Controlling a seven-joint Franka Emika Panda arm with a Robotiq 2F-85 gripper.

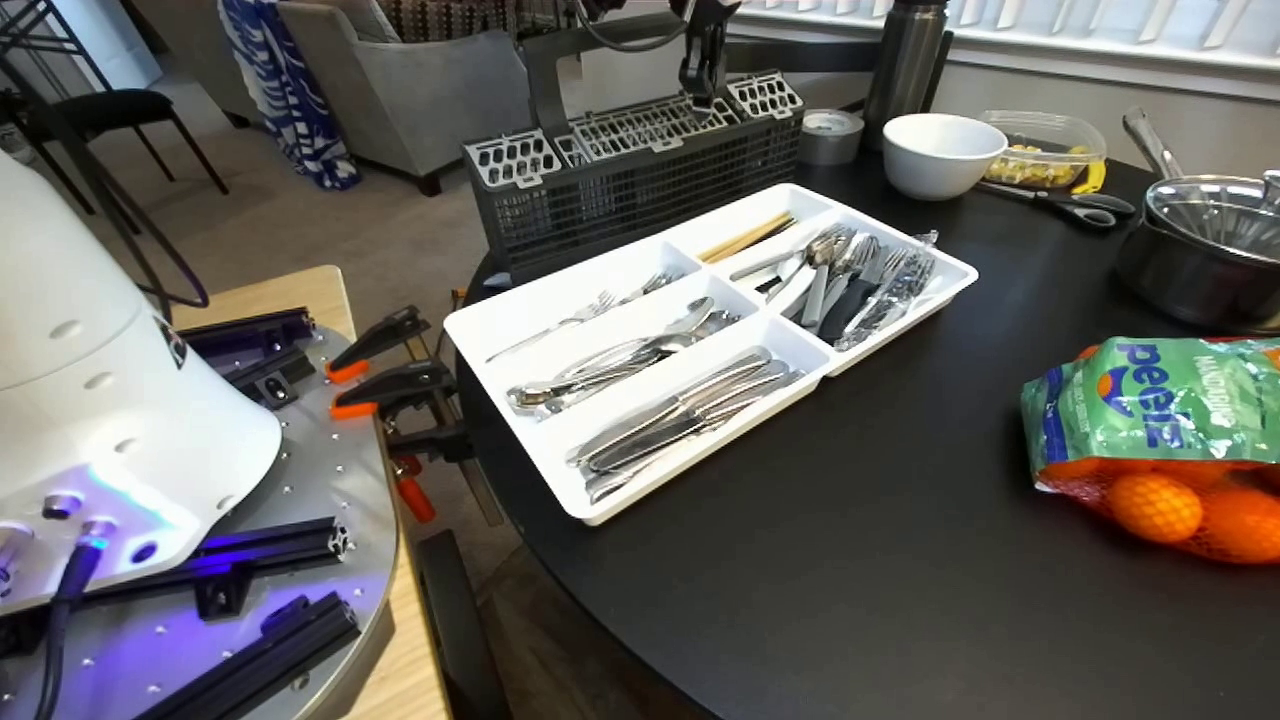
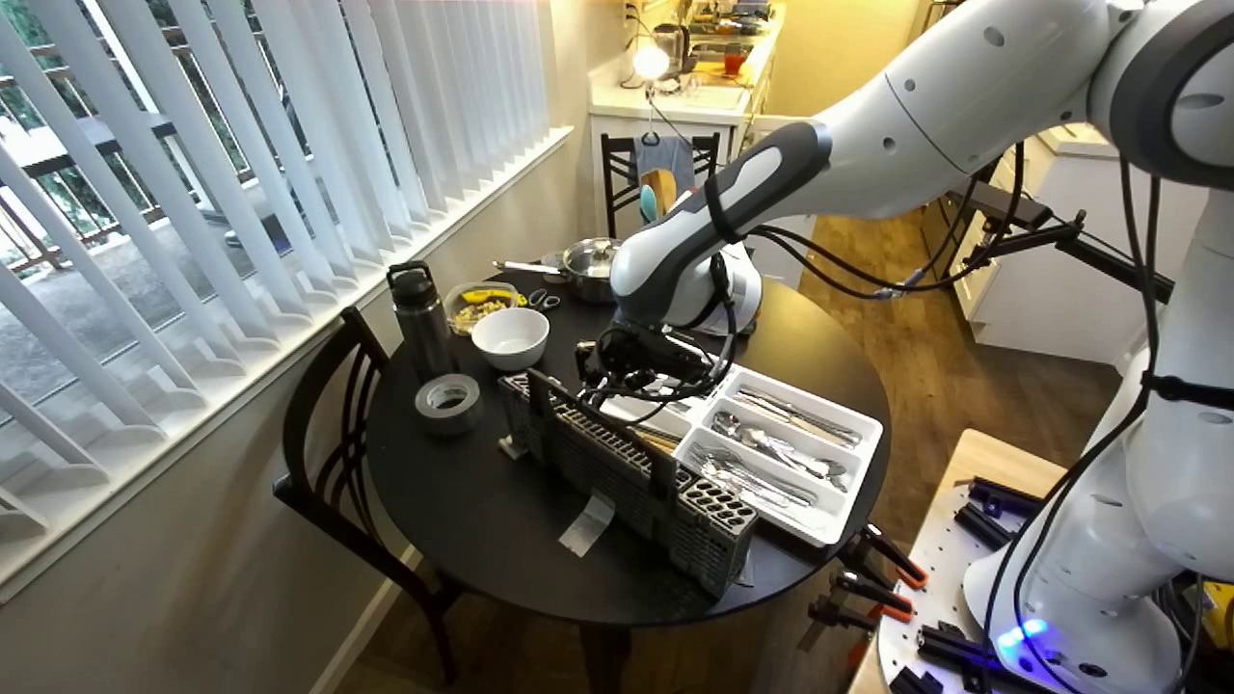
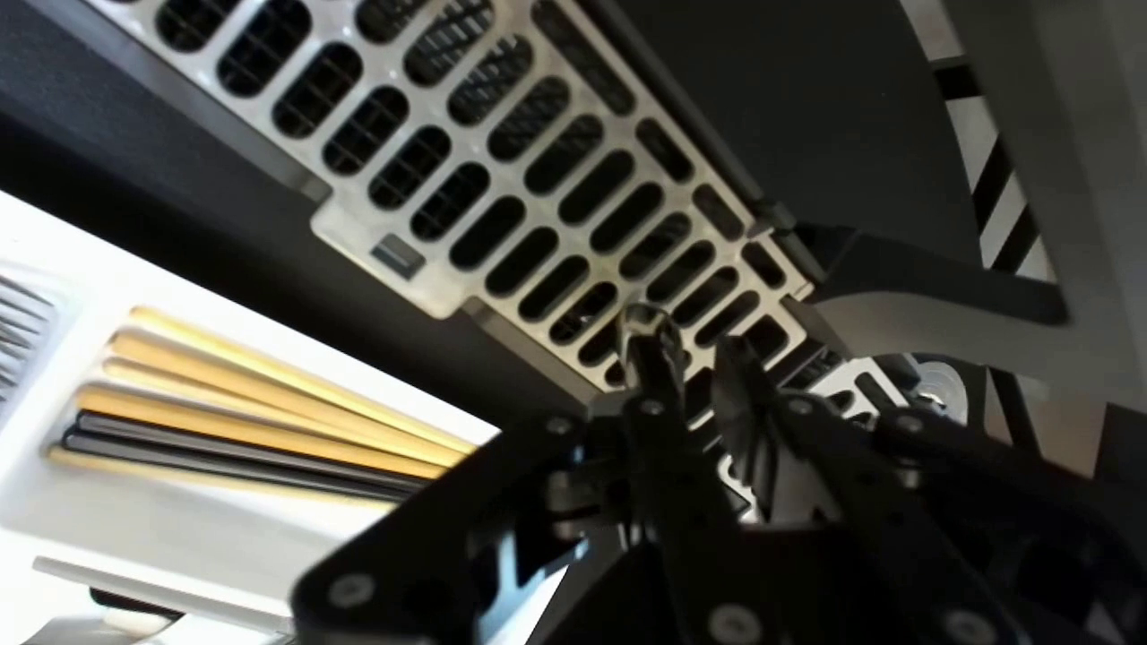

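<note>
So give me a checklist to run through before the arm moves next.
1. Black two-fingered gripper above the slotted dark-grey plastic basket: ok.
2. Anything firmly gripped: cannot tell; something shiny shows at the jaws.
3. Gripper clear of the basket's tall dark handle: cannot tell.
4. Basket upright on the round black table: ok.
5. Space around basket free of things: not ok; a round grey tape roll lies near one end.
6. White compartmented plastic tray flat beside the basket: ok.
</note>
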